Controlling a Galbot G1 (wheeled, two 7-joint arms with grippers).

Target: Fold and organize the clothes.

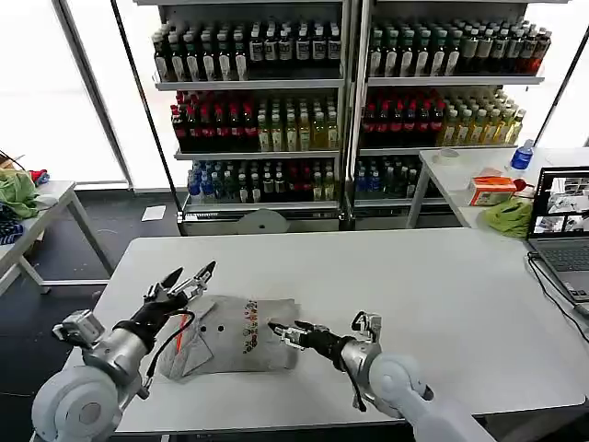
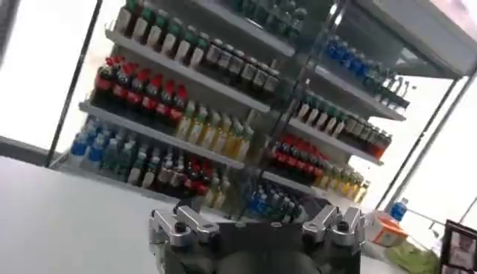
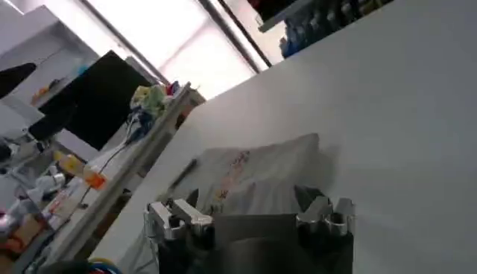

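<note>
One of the clothes, a light grey shirt (image 1: 230,343), lies folded into a rough rectangle near the front of the white table (image 1: 442,285). Its multicoloured print (image 1: 250,327) faces up, and an orange-trimmed placket (image 1: 179,333) shows at its left end. My left gripper (image 1: 190,276) hangs open above the shirt's left end with nothing in it; in the left wrist view the left gripper (image 2: 257,223) points at the shelves. My right gripper (image 1: 282,331) stands open at the shirt's right edge, low over the cloth. In the right wrist view the shirt (image 3: 261,175) lies just beyond the right gripper (image 3: 250,216).
Shelves of bottles (image 1: 340,101) stand behind the table. A laptop (image 1: 561,226) with its cable sits at the table's right edge. A side table behind it holds a yellow-green cloth (image 1: 509,218), an orange box (image 1: 490,191) and a bottle (image 1: 522,155). Green cloth (image 1: 17,193) lies on a table at far left.
</note>
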